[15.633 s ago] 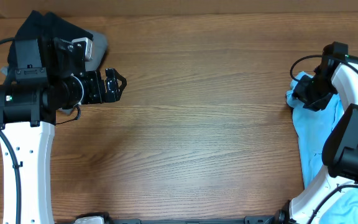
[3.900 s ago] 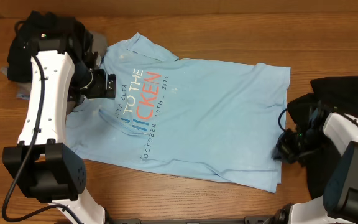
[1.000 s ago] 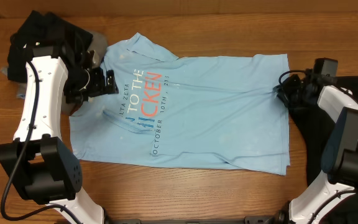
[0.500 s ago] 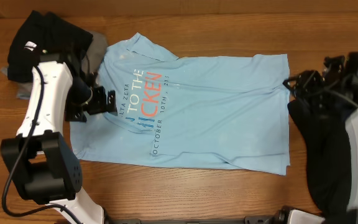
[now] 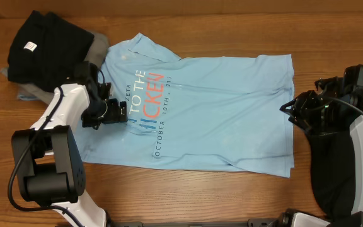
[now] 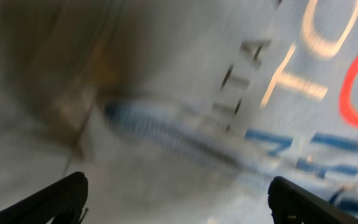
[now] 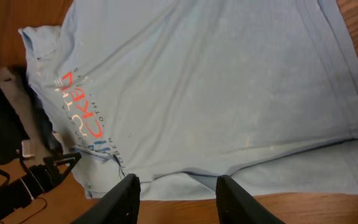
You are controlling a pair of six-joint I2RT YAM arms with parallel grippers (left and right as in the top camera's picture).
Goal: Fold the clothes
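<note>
Overhead: light blue T-shirt (image 5: pixel 219 107) flat on counter (image 5: pixel 232 25), collar left, hem right; black clothes (image 5: pixel 40 38) heaped far left.
Left wrist: left gripper (image 6: pixel 179 199) jaws wide apart over lettering (image 6: pixel 291 81), empty.
Right wrist: right gripper (image 7: pixel 179 200) jaws apart, empty, above shirt.
Fabric likely soft, limp; best pinched at hem corners.

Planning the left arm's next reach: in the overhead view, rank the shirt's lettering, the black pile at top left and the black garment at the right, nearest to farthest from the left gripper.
1. Lettering, right beside the left gripper.
2. Black pile, top left corner.
3. Black garment, far right edge.
</note>
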